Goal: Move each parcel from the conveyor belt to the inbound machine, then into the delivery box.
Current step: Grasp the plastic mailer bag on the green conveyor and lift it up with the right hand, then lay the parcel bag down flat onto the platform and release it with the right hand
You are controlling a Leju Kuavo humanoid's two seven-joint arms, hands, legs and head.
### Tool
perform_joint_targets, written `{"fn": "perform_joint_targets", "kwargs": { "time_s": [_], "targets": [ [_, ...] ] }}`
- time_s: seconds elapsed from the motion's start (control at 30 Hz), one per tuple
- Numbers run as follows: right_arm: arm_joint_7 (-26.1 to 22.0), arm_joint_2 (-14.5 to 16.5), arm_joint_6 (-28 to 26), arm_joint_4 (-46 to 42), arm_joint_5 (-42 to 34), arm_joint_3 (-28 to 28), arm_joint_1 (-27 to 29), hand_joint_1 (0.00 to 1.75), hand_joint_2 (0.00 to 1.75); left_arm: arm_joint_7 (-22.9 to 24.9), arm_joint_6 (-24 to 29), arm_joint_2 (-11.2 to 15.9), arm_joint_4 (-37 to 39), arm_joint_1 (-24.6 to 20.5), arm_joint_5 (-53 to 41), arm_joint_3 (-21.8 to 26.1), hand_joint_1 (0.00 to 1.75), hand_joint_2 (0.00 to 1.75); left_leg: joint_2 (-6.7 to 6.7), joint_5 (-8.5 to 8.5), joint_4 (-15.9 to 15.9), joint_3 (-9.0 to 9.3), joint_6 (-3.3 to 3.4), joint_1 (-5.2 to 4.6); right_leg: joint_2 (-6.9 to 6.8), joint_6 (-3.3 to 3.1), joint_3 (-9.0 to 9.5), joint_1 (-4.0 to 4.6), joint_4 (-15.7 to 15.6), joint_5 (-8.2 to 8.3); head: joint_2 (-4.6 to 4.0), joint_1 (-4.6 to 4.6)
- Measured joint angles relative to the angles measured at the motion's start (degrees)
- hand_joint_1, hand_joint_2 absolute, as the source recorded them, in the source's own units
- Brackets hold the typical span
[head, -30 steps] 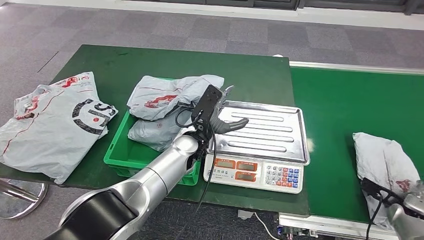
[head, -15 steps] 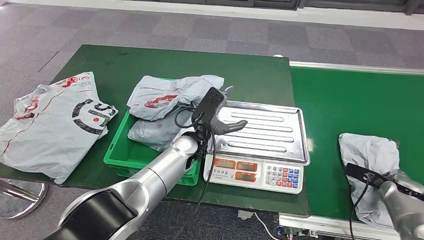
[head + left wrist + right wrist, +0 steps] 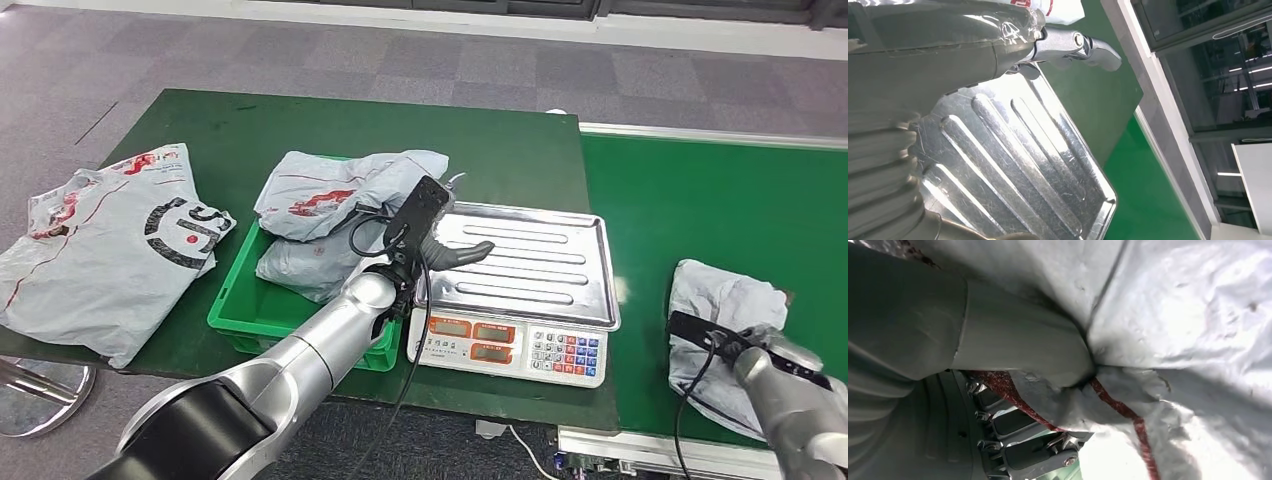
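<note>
The right hand has its thumb and fingers closed into the crumpled grey parcel, gripping it where it lies on the green conveyor belt, to the right of the scale. The left hand hovers empty over the far left corner of the scale's steel tray, fingers spread apart and thumb jutting across the ribbed metal. Beside it a green crate on the counter holds two grey parcels, and a larger printed bag lies further left.
</note>
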Motion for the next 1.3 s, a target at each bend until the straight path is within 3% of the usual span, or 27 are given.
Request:
{"fn": "perform_joint_targets", "kwargs": {
  "time_s": [0.1,0.2,0.33,0.47,0.93,1.1,1.3],
  "targets": [
    [-3.14,1.13,-12.52,-0.31,-1.87,-0.08,-1.65,1.75,1.75,-0.29,0.74,-0.01,-0.01,0.00,-0.21,0.17,0.00,1.75,0.05,0.01,0.00,0.02,-0.01,0.00,0.04,0.00,-0.02,0.00,0.01,0.01,0.00,-0.01],
    [-9.37,2.29,-25.58,-1.84,-5.11,-0.58,-3.32,1.75,1.75,-0.58,1.29,-0.02,-0.04,0.00,-1.10,0.49,0.00,1.75,0.01,0.03,0.00,0.05,-0.01,0.02,0.01,0.00,-0.03,0.02,0.01,0.01,0.00,-0.02],
    [-20.84,2.97,-34.10,-7.65,-14.66,-1.63,-2.37,1.75,1.75,-1.29,1.49,0.08,-0.38,0.00,-2.87,1.10,0.00,1.75,-0.18,0.05,0.00,0.00,-0.01,0.03,-0.17,0.00,0.00,0.04,0.01,0.00,0.00,-0.02],
    [-26.05,3.03,-35.50,-16.83,-24.16,-1.77,0.51,1.75,1.75,-1.90,1.47,0.49,-1.02,0.00,-4.04,2.05,0.00,1.75,-0.15,0.03,0.00,-0.02,-0.01,0.02,-0.11,0.01,-0.02,0.02,0.01,-0.01,0.00,-0.02],
    [-25.96,3.03,-35.65,-25.96,-25.60,-1.77,3.04,1.75,1.75,-2.05,1.46,0.70,-1.76,0.00,-4.34,2.78,0.00,1.75,-0.13,0.04,0.01,-0.01,-0.01,0.02,-0.09,0.00,-0.03,0.02,0.01,0.00,0.00,-0.02],
    [-28.87,3.06,-37.08,-27.22,-30.68,-1.66,3.22,1.75,1.75,-2.37,1.43,0.68,-1.77,-0.01,-4.93,2.87,0.00,1.75,-0.13,0.03,0.01,-0.02,-0.01,0.01,-0.09,0.00,-0.03,0.02,0.01,0.00,0.00,-0.02],
    [-28.83,4.84,-31.05,-30.69,-34.75,1.67,3.43,1.75,1.75,-2.88,1.07,0.21,-1.76,-0.16,-6.03,3.62,0.00,1.75,0.00,0.03,-0.01,0.00,-0.01,0.03,-0.01,0.00,-0.03,0.04,0.01,0.00,0.00,-0.02]
  ]
}}
